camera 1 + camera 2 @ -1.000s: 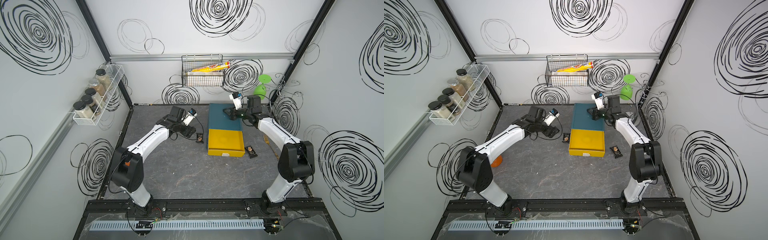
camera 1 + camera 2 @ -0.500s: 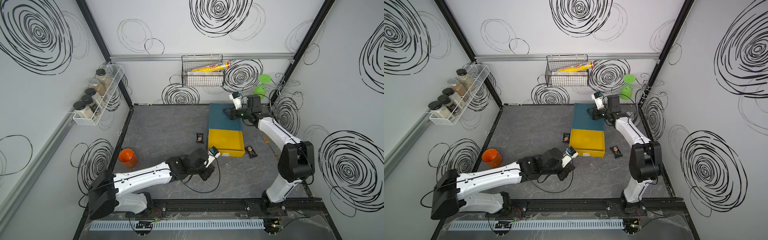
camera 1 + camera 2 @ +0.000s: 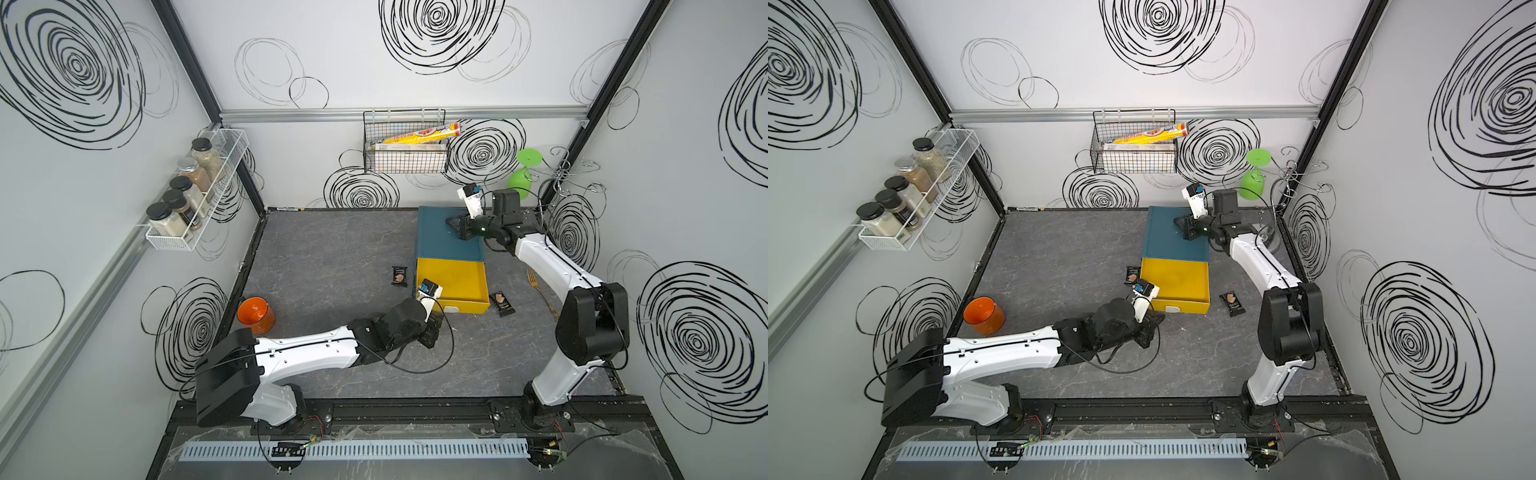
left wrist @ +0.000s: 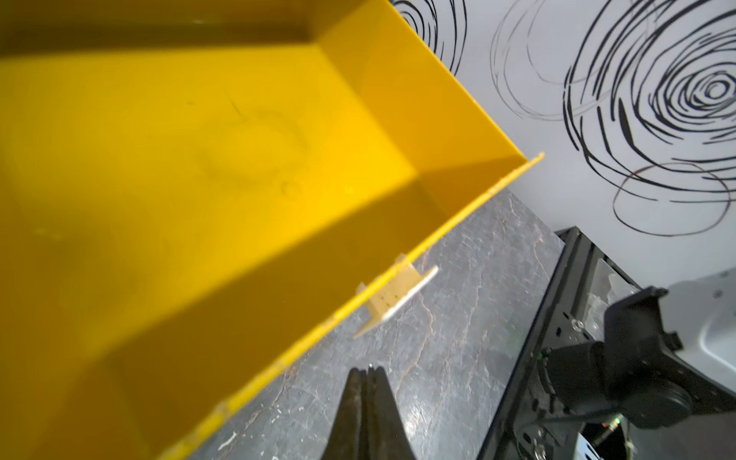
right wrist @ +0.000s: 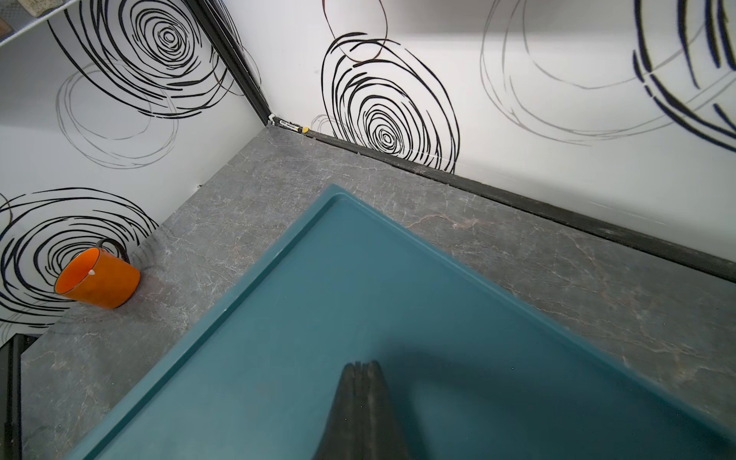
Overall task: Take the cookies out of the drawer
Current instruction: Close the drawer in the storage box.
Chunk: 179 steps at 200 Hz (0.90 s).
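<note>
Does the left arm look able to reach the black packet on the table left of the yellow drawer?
Probably yes. The black packet lies flat, apart from the yellow drawer, and the shut left gripper is nearby with nothing between; it must open first.

white arms (image 3: 307,353), black joints (image 3: 590,328), cables (image 3: 446,332)

Orange cup (image 3: 255,313) sits left of centre on the grey table (image 3: 332,249). Spice jars (image 3: 183,195) line the left wall. Wire basket (image 3: 405,160) top centre, green glass (image 3: 521,176) just right of it.
</note>
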{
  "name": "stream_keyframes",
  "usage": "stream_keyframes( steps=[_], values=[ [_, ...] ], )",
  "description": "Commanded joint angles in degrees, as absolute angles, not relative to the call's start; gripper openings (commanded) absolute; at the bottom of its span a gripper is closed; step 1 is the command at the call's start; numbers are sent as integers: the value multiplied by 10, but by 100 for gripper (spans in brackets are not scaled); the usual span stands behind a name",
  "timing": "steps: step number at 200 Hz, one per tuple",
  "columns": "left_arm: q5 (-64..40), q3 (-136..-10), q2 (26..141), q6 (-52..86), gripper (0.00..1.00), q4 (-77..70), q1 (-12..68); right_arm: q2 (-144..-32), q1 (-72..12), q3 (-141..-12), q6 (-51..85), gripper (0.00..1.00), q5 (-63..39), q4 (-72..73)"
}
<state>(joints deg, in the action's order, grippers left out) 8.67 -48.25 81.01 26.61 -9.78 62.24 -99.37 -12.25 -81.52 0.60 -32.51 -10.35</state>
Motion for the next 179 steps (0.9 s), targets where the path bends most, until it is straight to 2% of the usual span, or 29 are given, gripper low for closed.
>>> stream_keyframes(
  steps=[1, 13, 138, 179],
  values=[
    [167, -494, 823, 251, 0, -168, 617, -1025, -127, -786, 3, 0, -281, -225],
    [193, -500, 832, 233, 0, -179, 611, -1027, -127, -784, 2, 0, -280, -227],
    [195, -646, 981, 159, 0, -246, 526, -1031, -127, -783, -5, 0, -270, -245],
    [183, -643, 975, 164, 1, -244, 526, -1022, -128, -780, -5, 0, -268, -247]
  ],
)
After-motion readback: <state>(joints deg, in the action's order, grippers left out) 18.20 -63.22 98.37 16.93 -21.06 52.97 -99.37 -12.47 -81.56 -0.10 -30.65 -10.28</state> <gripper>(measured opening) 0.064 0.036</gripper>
